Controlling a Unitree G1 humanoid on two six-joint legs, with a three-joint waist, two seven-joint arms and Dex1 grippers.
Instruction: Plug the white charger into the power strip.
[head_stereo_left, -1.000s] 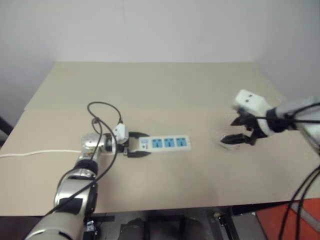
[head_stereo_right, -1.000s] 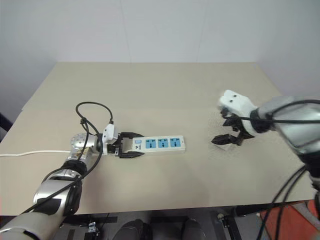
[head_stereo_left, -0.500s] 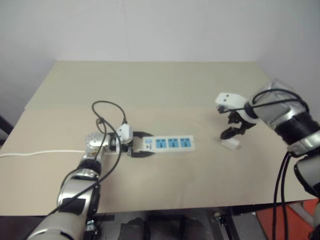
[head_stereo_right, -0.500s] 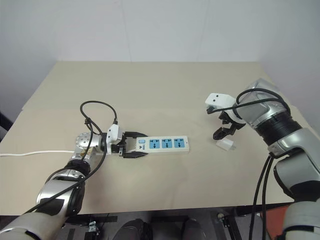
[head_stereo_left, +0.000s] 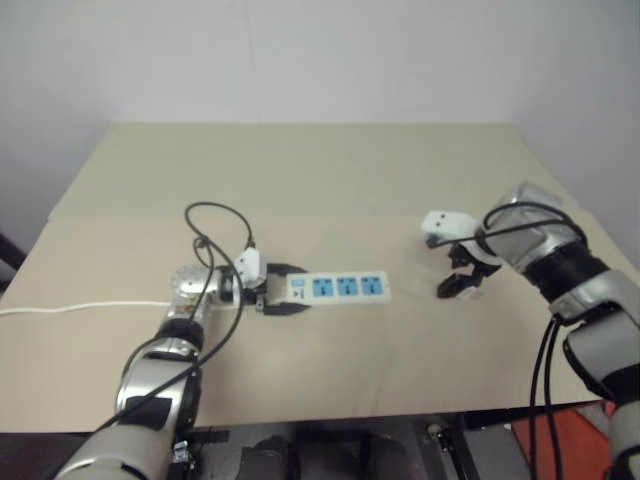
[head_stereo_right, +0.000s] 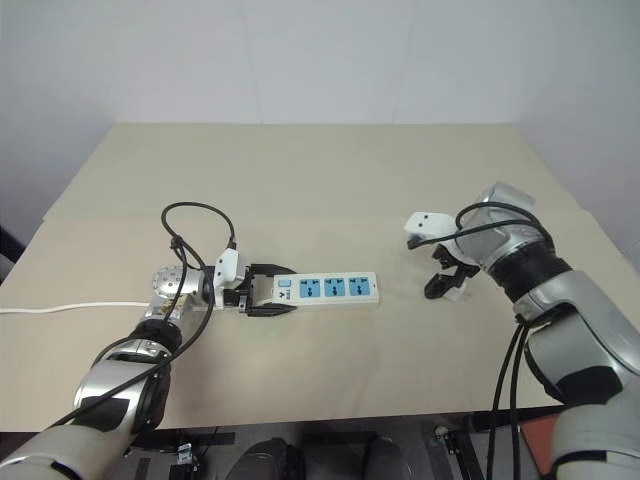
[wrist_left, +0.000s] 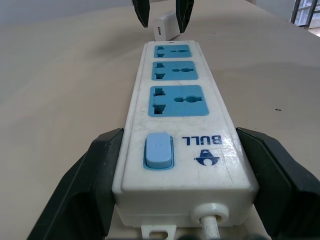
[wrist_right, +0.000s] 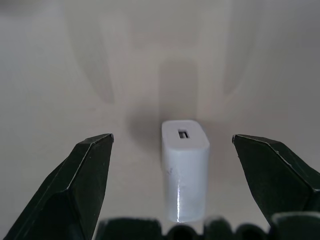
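The power strip is a long white bar with three blue sockets, lying flat near the middle of the table. My left gripper is shut on its switch end, one black finger on each side. The white charger lies on the table to the right of the strip, beyond its far end. My right gripper points down over the charger and is open. Its fingers stand on either side of the charger, with a gap on each side.
The strip's thin white cord runs left across the beige table to its edge. A black cable loops above my left wrist. The table's front edge is close to me.
My right gripper has swung in and come down from above the table onto the charger, which now sits between its open fingers. The left gripper and the strip have shifted slightly to the right.
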